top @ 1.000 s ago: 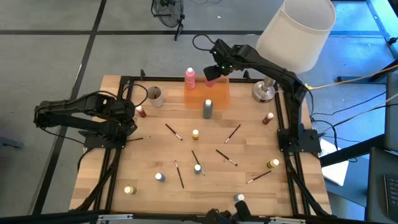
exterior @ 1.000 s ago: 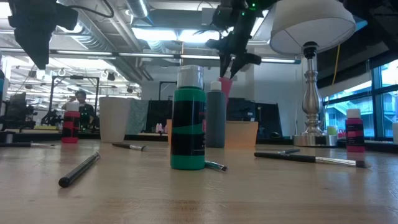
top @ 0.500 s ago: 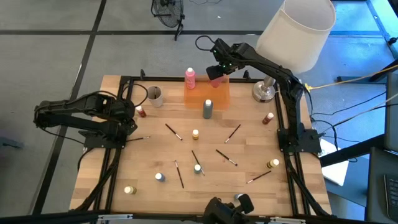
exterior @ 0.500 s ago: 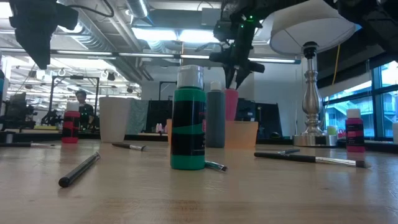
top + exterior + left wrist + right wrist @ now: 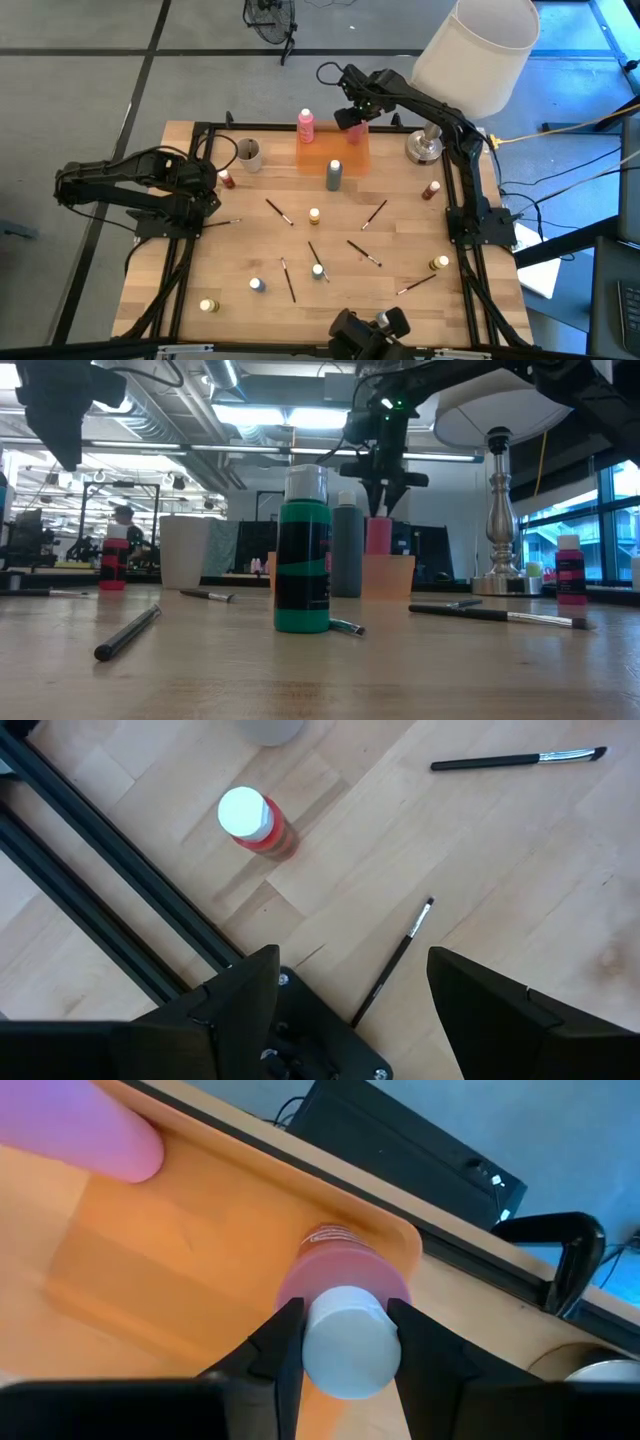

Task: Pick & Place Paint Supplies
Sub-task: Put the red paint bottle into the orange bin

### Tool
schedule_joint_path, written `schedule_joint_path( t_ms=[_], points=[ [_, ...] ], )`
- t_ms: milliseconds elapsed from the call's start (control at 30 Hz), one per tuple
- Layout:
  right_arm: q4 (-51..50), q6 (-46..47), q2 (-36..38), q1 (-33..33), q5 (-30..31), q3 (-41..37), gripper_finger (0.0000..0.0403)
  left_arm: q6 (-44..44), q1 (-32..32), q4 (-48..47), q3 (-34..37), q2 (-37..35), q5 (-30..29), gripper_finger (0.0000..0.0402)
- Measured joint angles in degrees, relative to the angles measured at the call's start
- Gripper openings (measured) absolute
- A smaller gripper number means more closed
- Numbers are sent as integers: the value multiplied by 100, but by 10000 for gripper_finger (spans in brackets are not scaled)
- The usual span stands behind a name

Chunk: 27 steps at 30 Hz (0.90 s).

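Note:
My right gripper (image 5: pixel 352 119) is over the far right corner of the flat orange tray (image 5: pixel 320 158), shut on a pink white-capped bottle (image 5: pixel 378 535). A second pink bottle (image 5: pixel 305 125) stands at the tray's far left, and a grey bottle (image 5: pixel 333 174) stands by its near edge. Small pots (image 5: pixel 314 215) and thin dark brushes (image 5: pixel 278 211) lie scattered on the table. My left gripper (image 5: pixel 350 1010) hangs open at the table's left side, above a brush (image 5: pixel 395 960) and beside a red pot (image 5: pixel 245 815). My right gripper pinches the pink bottle's white cap (image 5: pixel 320 1335) between its two fingers (image 5: pixel 275 1350), coming from above and pointing steeply down. The bottle hangs upright below them. Its lower end is behind the tray's wall (image 5: pixel 390 575), so whether it stands on the tray I cannot tell.
A lamp with a white shade (image 5: pixel 470 50) and metal foot (image 5: pixel 423 148) stands at the far right. A beige cup (image 5: pixel 248 155) sits left of the tray. A green bottle (image 5: pixel 302 550) stands close to the low camera. Black frame rails (image 5: pixel 190 260) run along both sides.
My right gripper has come down and a little toward the table's right edge with the pink bottle, staying shut on it. The bottle, tilted and high above the tray a second ago, now hangs upright with its lower end sunk behind the tray's wall.

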<state>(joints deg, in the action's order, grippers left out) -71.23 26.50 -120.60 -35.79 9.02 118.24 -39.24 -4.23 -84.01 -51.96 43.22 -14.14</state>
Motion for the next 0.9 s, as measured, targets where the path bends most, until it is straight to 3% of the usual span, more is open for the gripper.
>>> schedule_joint_path(
  t_ms=[333, 900],
  points=[
    [-222, 0, 0, -81, 295, 0, 122, 60, 0, -2, 0, 0, 38, 251],
    [-32, 0, 0, -162, 126, 0, 122, 104, 0, -50, 0, 0, 31, 251]
  ],
)
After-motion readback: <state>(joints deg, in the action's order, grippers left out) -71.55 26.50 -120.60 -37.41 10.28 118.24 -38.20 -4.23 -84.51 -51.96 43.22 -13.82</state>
